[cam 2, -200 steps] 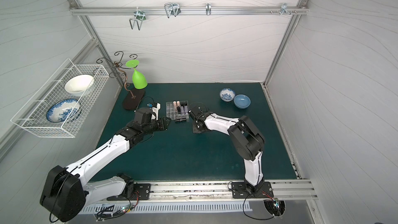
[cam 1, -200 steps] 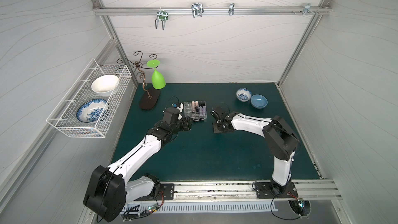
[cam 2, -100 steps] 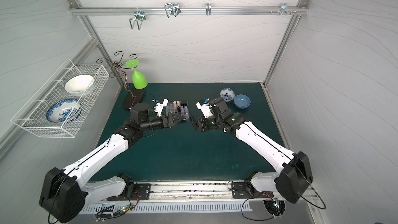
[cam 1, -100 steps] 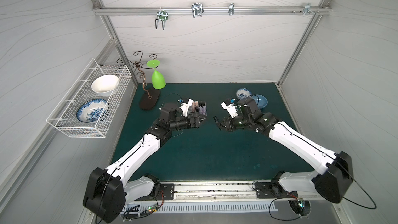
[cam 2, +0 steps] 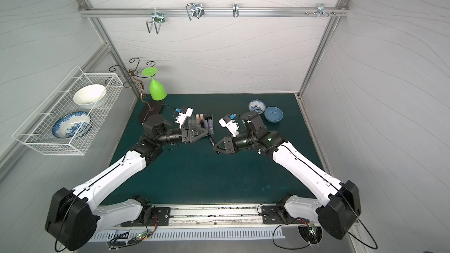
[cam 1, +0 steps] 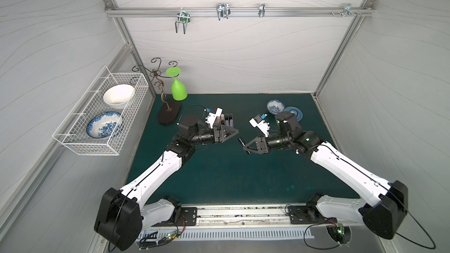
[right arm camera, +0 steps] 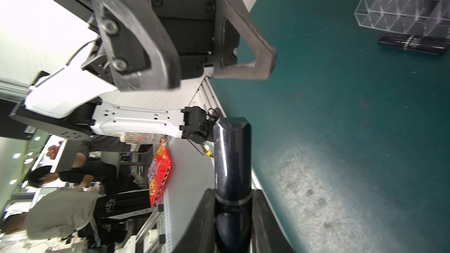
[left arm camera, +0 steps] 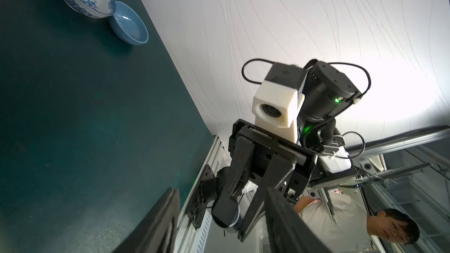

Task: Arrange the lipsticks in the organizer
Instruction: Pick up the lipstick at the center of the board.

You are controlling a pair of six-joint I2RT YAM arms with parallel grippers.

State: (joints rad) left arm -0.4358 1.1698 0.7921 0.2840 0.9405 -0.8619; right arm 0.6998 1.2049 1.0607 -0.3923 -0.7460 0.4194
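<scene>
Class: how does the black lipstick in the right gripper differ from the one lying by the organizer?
Held lipstick: clamped in the right gripper; loose lipstick: free. Held lipstick hangs above the mat; loose lipstick lies on it beside the organizer. Both are glossy black.

You get even, soft overhead light in both top views; faint shadows on the surface [cam 1: 219, 181], walls [cam 1: 243, 57] bowed toward the edges. Left wrist view: wall [left arm camera: 389, 69] blown out by glare, foreground blurred. Right wrist view: background overexposed, lipstick [right arm camera: 232, 166] glossy with highlights
</scene>
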